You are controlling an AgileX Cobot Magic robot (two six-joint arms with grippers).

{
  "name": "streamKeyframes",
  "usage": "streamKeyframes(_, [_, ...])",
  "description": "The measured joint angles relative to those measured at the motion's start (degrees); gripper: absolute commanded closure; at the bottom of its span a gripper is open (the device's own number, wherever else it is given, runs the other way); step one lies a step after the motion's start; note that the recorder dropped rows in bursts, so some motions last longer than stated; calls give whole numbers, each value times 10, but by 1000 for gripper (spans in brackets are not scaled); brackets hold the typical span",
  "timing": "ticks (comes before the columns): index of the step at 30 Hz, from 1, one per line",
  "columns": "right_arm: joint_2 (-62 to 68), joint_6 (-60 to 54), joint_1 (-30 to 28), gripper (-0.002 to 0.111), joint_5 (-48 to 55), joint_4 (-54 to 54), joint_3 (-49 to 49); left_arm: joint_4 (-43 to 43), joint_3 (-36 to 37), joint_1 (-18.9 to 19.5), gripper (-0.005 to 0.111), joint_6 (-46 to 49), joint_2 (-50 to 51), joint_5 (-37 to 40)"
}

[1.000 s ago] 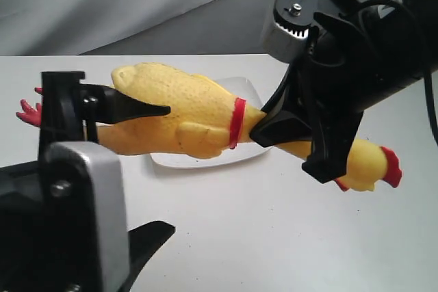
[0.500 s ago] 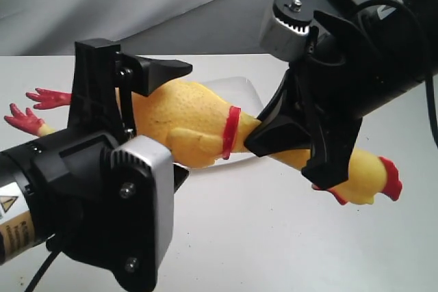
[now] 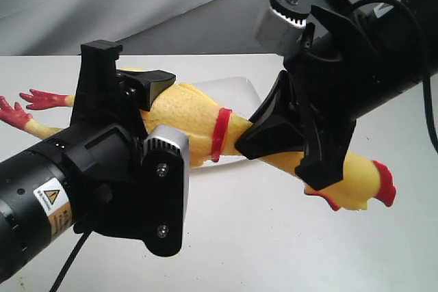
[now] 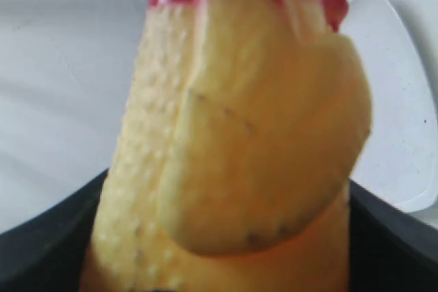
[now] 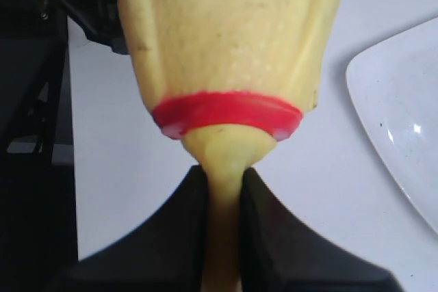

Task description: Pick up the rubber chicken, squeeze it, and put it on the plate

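Rubber chicken (image 3: 188, 117): one, yellow with red trim
Red feet (image 3: 27, 106): two, both showing in the exterior view
Red neck band (image 3: 220, 135): one
Plate (image 3: 241, 91): one, white, square
Robot arms: two
Grippers: two, left gripper (image 3: 140, 111) and right gripper (image 3: 274, 135)
Worktop (image 3: 274, 251): one, white

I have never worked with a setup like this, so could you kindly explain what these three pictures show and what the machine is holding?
This is a robot with two arms. One picture looks on from outside; the other two come from cameras on each wrist. The right end effector pinches the neck of a yellow rubber chicken, seen close up in the right wrist view. The left end effector straddles the chicken's bumpy body, one finger on each side. The toy hangs in the air above a white table, in front of a glossy white plate.
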Motion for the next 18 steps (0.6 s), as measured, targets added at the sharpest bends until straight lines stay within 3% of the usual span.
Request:
streamKeyframes(11, [0, -1, 0, 108, -21, 19, 0, -8, -2, -2, 105, 0, 3, 39])
streamKeyframes(13, [0, -1, 0, 108, -21, 19, 0, -10, -2, -2, 100, 0, 3, 39])
streamKeyframes(18, [0, 1, 0, 108, -12, 3, 0, -18, -2, -2, 41, -7, 3, 14])
